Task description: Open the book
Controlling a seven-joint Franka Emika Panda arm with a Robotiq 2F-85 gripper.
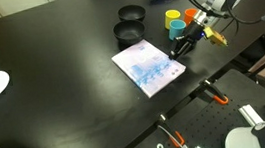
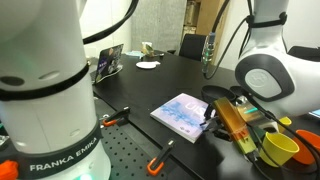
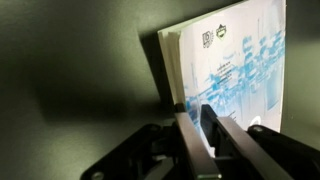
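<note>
Black tabletop spreads out under your arm. The thin pink-lilac book with the blue blotchy cover lies flat and closed near the table's edge, close to two black round bowls. Your gripper sits low at the book's side edge. In the wrist view its fingers stand close together against the white pages (whether they pinch the cover, you cannot tell).

book top cut off, pincer tips blurred — grip unclear
</note>
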